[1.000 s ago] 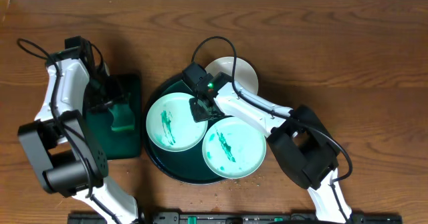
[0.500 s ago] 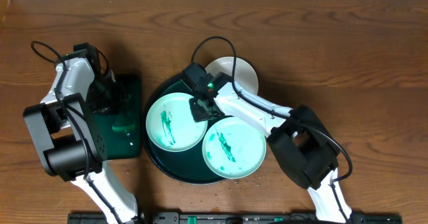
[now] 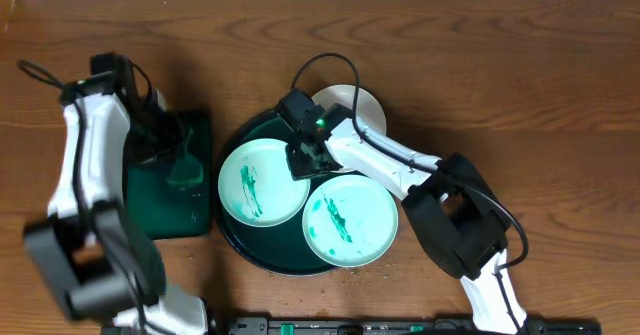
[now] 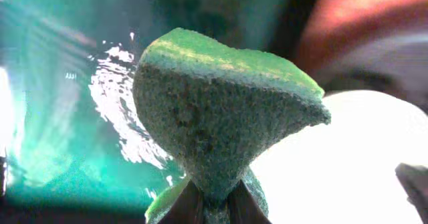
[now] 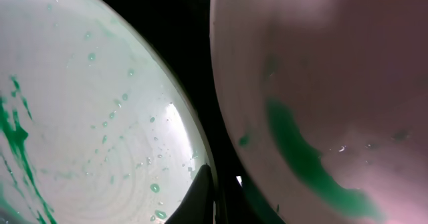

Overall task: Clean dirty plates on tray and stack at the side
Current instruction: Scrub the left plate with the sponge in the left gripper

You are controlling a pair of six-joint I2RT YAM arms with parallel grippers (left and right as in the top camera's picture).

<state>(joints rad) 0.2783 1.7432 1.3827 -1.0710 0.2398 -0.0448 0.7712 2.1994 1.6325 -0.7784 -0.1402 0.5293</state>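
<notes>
Two green-smeared plates (image 3: 262, 181) lie on the round tray (image 3: 232, 237), with a third plate (image 3: 352, 105) at its far rim. My right gripper (image 3: 305, 160) rests between them; I cannot tell its grip. My left gripper (image 4: 215, 207) pinches a sponge (image 4: 221, 117) above the rectangular tray (image 3: 195, 215), likely to wet it.

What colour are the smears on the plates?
Green streaks on the plates, clearest in the overhead view.

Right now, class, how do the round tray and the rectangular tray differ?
The round tray is larger than the rectangular tray. The round tray carries smeared plates; the rectangular tray carries none, with a green sponge over it. Both are dark green.
</notes>
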